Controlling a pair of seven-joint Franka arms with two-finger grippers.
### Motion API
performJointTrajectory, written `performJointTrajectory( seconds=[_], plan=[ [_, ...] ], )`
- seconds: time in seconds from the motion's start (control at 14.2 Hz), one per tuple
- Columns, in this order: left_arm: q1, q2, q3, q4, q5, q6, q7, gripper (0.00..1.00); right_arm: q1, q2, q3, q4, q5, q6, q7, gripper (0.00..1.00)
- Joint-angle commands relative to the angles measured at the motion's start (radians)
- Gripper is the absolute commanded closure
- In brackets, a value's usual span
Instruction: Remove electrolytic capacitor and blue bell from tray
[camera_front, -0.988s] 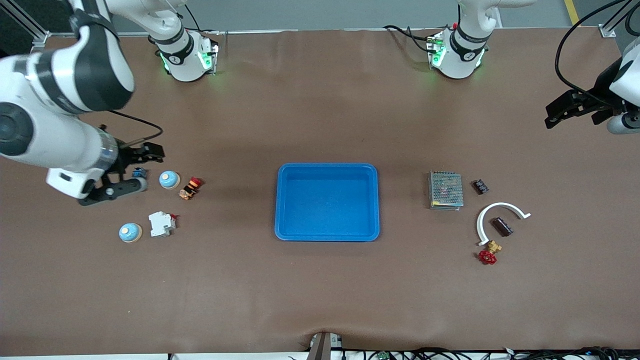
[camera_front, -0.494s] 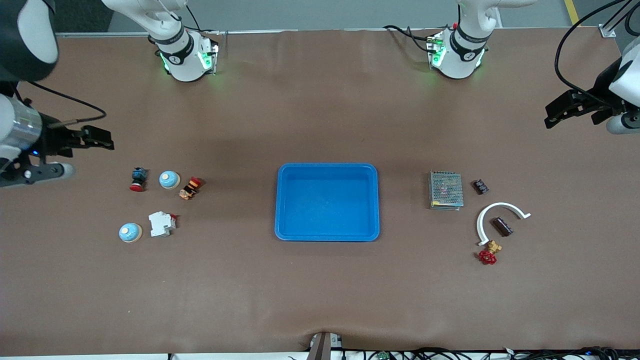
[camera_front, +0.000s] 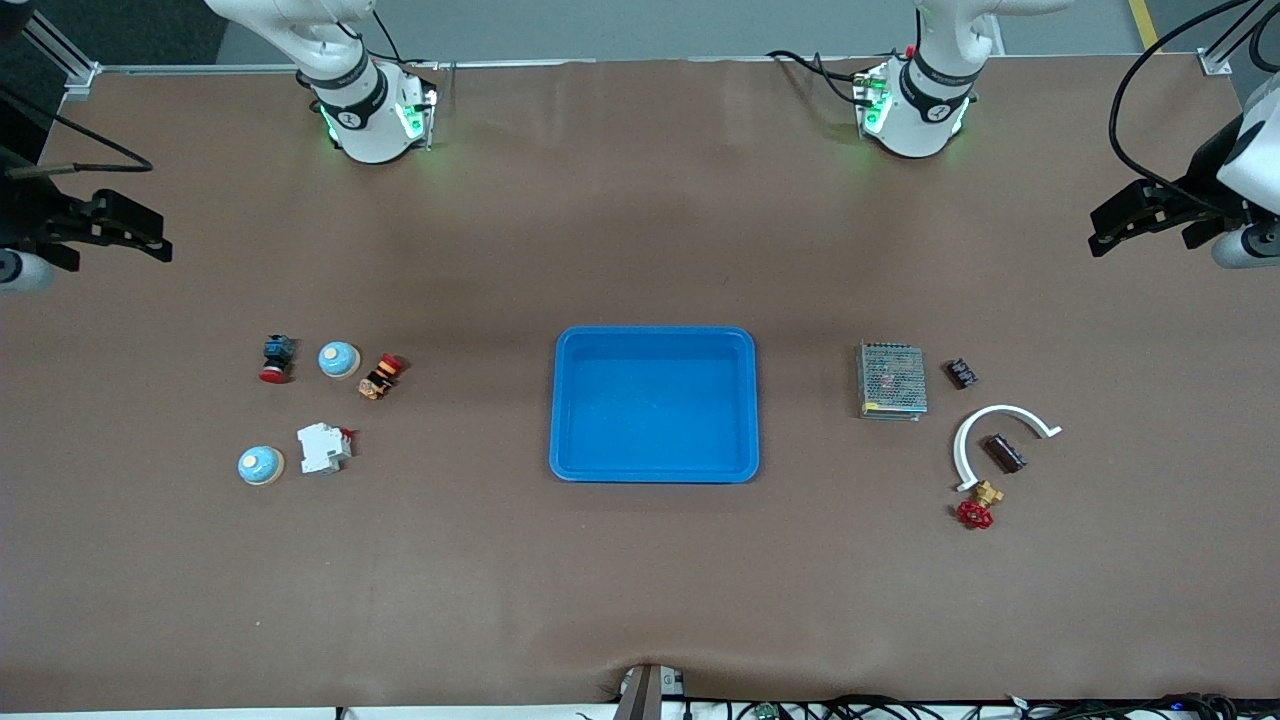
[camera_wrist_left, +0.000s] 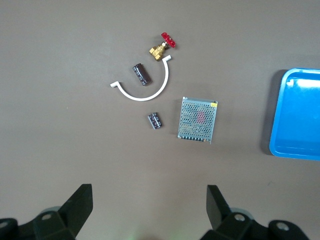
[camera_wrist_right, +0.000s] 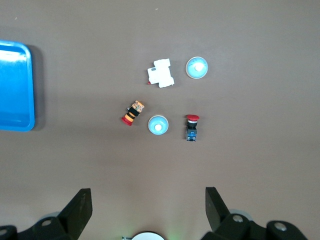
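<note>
Two light-blue dome bells lie toward the right arm's end of the table: one (camera_front: 339, 359) between two push buttons, one (camera_front: 261, 465) nearer the camera; they also show in the right wrist view (camera_wrist_right: 158, 125) (camera_wrist_right: 197, 67). A dark cylindrical capacitor (camera_front: 1004, 452) (camera_wrist_left: 141, 74) lies inside a white arc, and a smaller one (camera_front: 961, 373) (camera_wrist_left: 155, 121) lies beside a metal power supply. My right gripper (camera_front: 150, 235) (camera_wrist_right: 147, 195) is open, empty and high over the table edge. My left gripper (camera_front: 1105, 228) (camera_wrist_left: 148, 192) is open and empty and waits high over its end of the table.
An empty blue tray (camera_front: 560, 400) sits mid-table. Near the bells are a red-capped button (camera_front: 276, 358), an orange-red button (camera_front: 380, 375) and a white breaker (camera_front: 323, 447). Near the capacitors are the power supply (camera_front: 891, 380), the white arc (camera_front: 962, 440) and a red-handled brass valve (camera_front: 978, 507).
My right arm has risen and swung away from the bells and red button, out to its end of the table. The left arm has not moved. No object has shifted.
</note>
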Motion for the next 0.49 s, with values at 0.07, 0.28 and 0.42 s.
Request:
performJointTrajectory(
  seconds=[0.07, 0.28, 0.42],
  plan=[
    [-0.001, -0.010, 0.004, 0.026, -0.013, -0.014, 0.007, 0.00, -0.026, -0.031, 0.023, -0.011, 0.003, 0.001, 0.176, 0.00],
    [0.001, -0.011, 0.004, 0.029, -0.012, -0.014, 0.018, 0.00, -0.023, -0.031, 0.023, -0.008, 0.003, 0.010, 0.178, 0.00],
    [0.001, -0.013, 0.004, 0.030, -0.012, -0.014, 0.016, 0.00, -0.025, -0.033, 0.021, -0.009, 0.001, 0.015, 0.138, 0.00]
  ],
)
